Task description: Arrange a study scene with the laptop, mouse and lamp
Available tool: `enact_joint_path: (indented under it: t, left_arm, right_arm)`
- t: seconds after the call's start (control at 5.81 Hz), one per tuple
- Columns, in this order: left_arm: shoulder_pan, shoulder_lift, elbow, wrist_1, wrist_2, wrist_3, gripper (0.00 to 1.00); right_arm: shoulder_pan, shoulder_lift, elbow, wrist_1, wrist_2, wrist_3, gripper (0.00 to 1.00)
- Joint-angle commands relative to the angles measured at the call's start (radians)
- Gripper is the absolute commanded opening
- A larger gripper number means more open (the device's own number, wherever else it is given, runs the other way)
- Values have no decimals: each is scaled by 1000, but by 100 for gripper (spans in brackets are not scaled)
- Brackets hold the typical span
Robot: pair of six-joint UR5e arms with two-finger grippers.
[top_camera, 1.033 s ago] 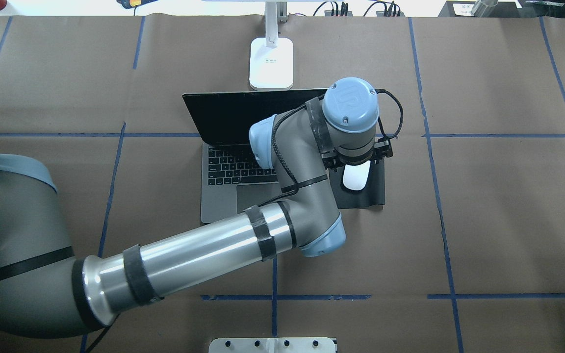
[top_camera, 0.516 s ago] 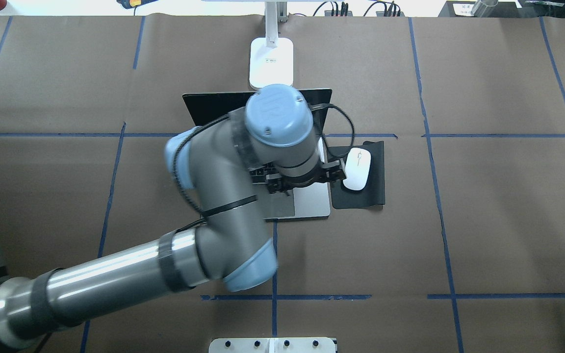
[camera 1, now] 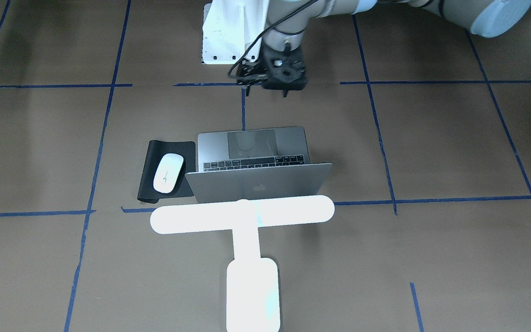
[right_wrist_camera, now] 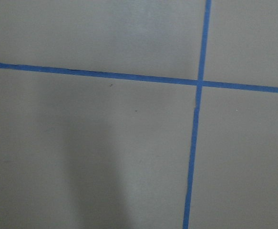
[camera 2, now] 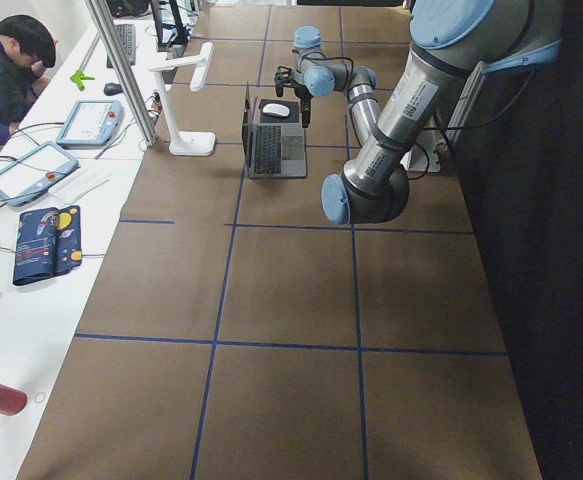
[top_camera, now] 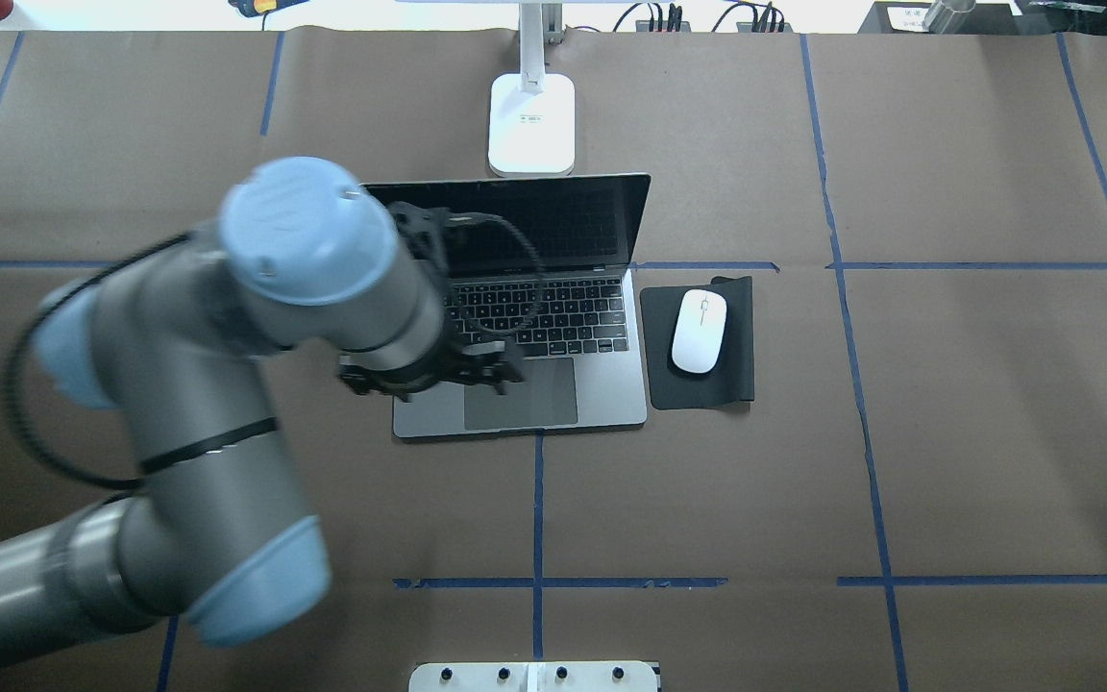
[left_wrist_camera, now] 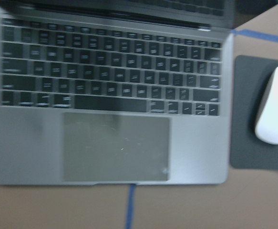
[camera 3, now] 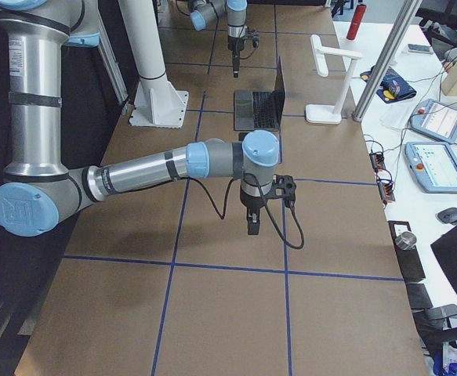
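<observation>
The silver-grey laptop (top_camera: pixel 520 394) stands open at mid-table, its lid (camera 1: pixel 258 184) turned to the front-facing camera. To its right in the overhead view, the white mouse (top_camera: pixel 699 331) lies on a black pad (top_camera: pixel 741 384), free of any gripper. Behind the laptop glows the white T-shaped lamp (camera 1: pixel 242 214), its base (top_camera: pixel 531 125) on the table. My left gripper (camera 1: pixel 285 92) hangs raised over the laptop's front left part and holds nothing; its jaws are wide open. The left wrist view shows keyboard, trackpad (left_wrist_camera: pixel 115 143) and mouse (left_wrist_camera: pixel 274 107). My right gripper (camera 3: pixel 252 229) hovers over bare table; it is empty, but I cannot tell whether it is open or closed.
A white flared pedestal (camera 1: pixel 228 32) with bolt holes stands at the robot's edge of the table. Blue tape lines (right_wrist_camera: pixel 196 83) cross the brown table cover. Beyond the lamp's side, a person (camera 2: pixel 1 60) sits at a side table with tablets and cables.
My left arm has swung away from above the mouse, leftward across the laptop, and risen. The mouse stays on the pad. Laptop and lamp have not moved.
</observation>
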Motion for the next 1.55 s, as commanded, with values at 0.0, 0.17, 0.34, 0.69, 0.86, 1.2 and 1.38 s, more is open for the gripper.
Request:
enact_joint_path:
  t: [0.0,0.17,0.34,0.69,0.86,1.2,1.38]
  left_arm:
    - [-98,169,-144,37,-104,134,100]
    - [-167,259,-182,37,-157,207,100]
    - [-242,354,-207,38,-188,294,100]
    - [-496,517,-184,38,-324,600,100]
    - [-613,582,-134,38,-331,797,100]
    - [-819,657,42,34,-406,1093,100]
    - [-899,704,134,25,-409,1240,100]
  right_arm:
    - [32,-83,-214,345,60,-7,100]
    - [32,-97,-216,367,55,2,100]
    - [32,-95,-215,368,52,59,100]
    - [32,-82,-210,368,54,62,100]
    - [32,-79,-209,368,61,56,100]
    - [32,-79,-212,368,58,64,100]
    - [32,-79,-216,367,60,65,100]
